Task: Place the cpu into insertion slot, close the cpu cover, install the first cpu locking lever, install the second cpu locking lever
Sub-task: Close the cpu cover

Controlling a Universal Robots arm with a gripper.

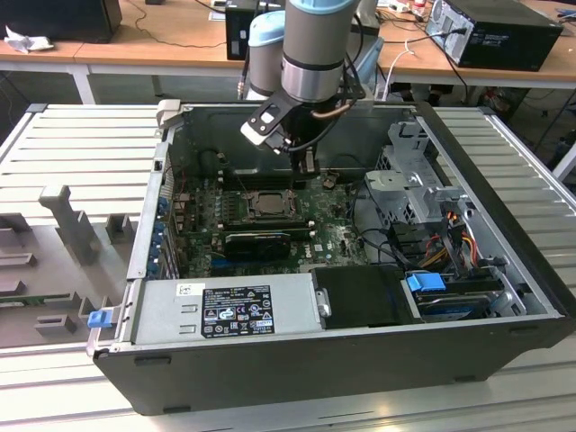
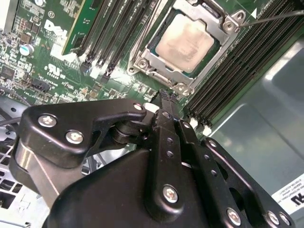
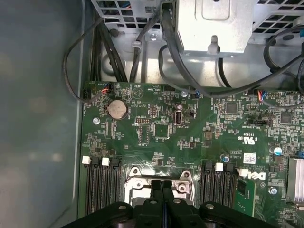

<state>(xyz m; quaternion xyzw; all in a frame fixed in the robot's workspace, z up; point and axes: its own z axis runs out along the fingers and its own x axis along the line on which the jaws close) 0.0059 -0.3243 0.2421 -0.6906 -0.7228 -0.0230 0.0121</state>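
Observation:
The cpu [image 2: 187, 42] shows its pale silver top inside the insertion slot [image 1: 267, 205] on the green board. The cpu cover [image 2: 142, 61], a grey metal frame, lies flat around the chip. A thin lever rod [image 2: 275, 16] runs out from one corner of the socket. My gripper [image 2: 166, 97] is shut with nothing between its black fingers, hovering just off the socket's edge. In the first wrist view the gripper [image 3: 161, 186] hangs over the socket's metal rim [image 3: 137, 173]. In the exterior view the gripper [image 1: 308, 164] sits above the board, a little beyond the socket.
Black memory slots [image 2: 228, 61] flank the socket on both sides. A long black expansion card [image 1: 258, 241] lies in front of it. A drive cage [image 1: 409, 184] with cables stands on the exterior view's right, a power supply [image 1: 225, 310] at the front.

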